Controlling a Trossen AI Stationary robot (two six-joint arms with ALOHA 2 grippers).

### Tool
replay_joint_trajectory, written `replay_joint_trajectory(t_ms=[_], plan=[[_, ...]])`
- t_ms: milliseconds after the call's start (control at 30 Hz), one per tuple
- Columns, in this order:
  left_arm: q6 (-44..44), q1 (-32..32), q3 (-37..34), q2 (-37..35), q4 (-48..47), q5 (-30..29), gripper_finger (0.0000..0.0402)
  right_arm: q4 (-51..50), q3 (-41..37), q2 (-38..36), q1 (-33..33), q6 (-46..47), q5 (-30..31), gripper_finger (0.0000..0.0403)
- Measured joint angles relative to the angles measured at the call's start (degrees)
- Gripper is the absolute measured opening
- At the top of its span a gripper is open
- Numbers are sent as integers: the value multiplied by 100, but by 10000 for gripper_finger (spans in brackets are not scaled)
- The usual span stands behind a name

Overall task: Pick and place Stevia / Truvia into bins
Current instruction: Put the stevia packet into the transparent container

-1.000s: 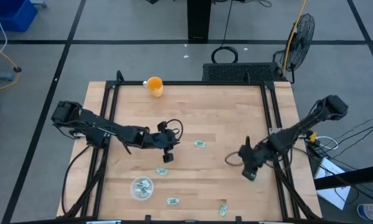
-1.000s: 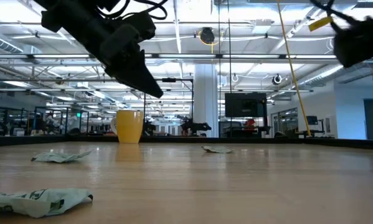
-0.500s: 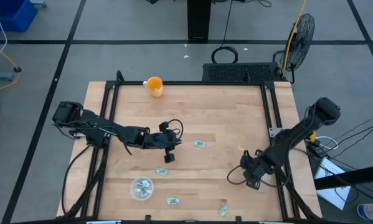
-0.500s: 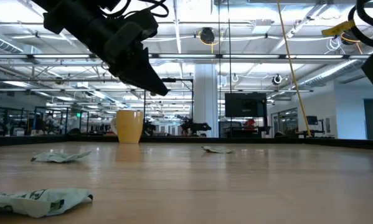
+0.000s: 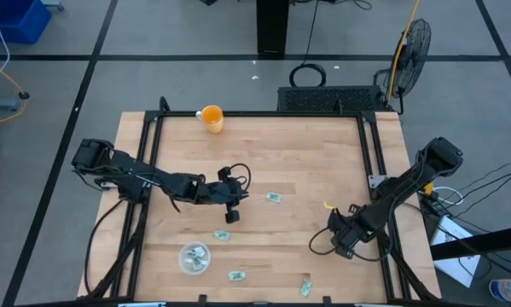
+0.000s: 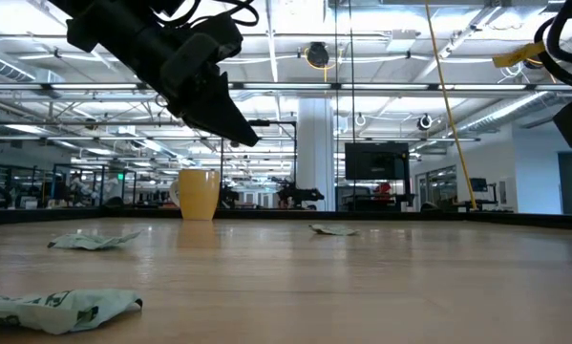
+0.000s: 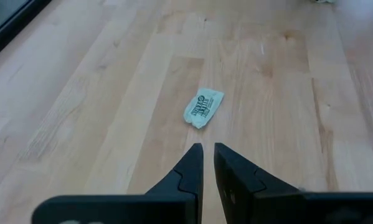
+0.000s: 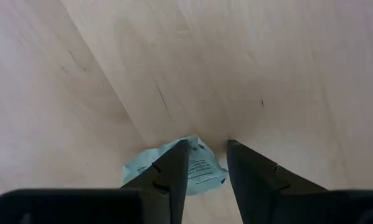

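Observation:
Green-and-white sachets lie flat on the wooden table (image 5: 306,153): one near the middle (image 5: 275,197), one left of it (image 5: 222,235), and two by the near edge (image 5: 236,275) (image 5: 305,287). The clear cup (image 5: 194,257) stands near the near edge with sachets inside. My left gripper (image 5: 229,215) (image 7: 207,148) hovers shut above the table, and a sachet (image 7: 203,107) lies ahead of it. My right gripper (image 5: 345,246) (image 8: 203,144) is at the table's right side, part open around a pale green sachet (image 8: 195,167). My right gripper has its two open fingers about the crumpled sachet, coming at it from above and pointing down at the table. One side of the sachet (image 8: 142,171) sticks out past one finger (image 8: 174,163). The fingers hide part of the sachet.
An orange mug (image 5: 211,117) (image 6: 199,194) stands at the far edge. A black frame rail (image 5: 370,162) runs along the table's right side, close to my right arm. In the low view, sachets lie near the camera (image 6: 61,308) (image 6: 95,241) and farther off (image 6: 331,229).
My right gripper has come down to the table, and the sachet is now between its open fingers. In the low view it has dropped and slid almost out of the picture's right side. My left arm has kept still.

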Motion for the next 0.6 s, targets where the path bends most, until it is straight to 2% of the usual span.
replay_joint_trajectory(t_ms=[167, 367, 600], plan=[[0, 0, 0, 0, 1, 0, 47, 58, 22, 201, 0, -49, -17, 76], [2, 0, 0, 0, 1, -1, 47, 263, 11, 195, 0, -190, 17, 10], [2, 0, 0, 0, 1, -2, 47, 521, 4, 200, 2, -281, 276, 5]])
